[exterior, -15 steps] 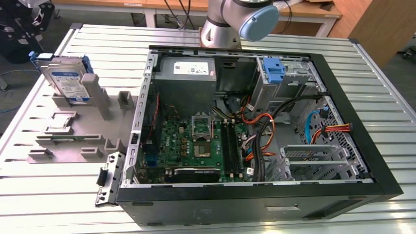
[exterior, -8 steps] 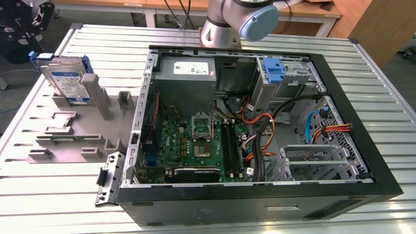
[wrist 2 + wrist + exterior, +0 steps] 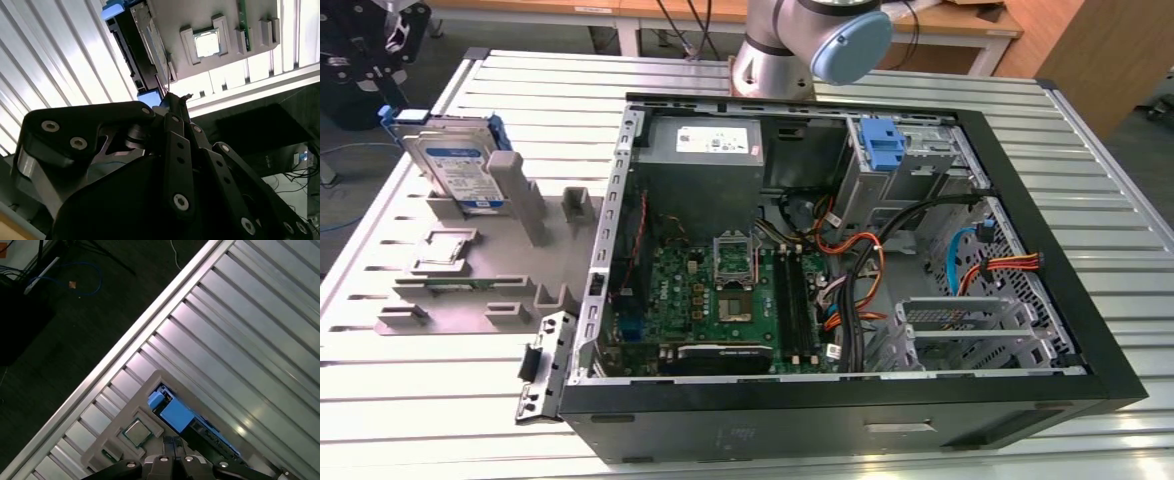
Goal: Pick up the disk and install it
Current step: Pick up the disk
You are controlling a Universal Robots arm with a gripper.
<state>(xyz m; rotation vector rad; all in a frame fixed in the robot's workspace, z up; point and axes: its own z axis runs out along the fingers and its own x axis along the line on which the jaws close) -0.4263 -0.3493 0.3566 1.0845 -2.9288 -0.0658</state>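
While the disk (image 3: 458,165) stands in its grey rack (image 3: 454,300) (nothing installed yet), the gripper (image 3: 172,99) hangs close by it, jaws together, empty.

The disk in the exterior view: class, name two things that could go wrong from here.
1. The disk stands on edge in the grey holder, and the second wrist view shows the claw close to one end of it. A knock might tip it.
2. Orange and black cables cross the open case beside the metal cage. A carried disk could snag there.
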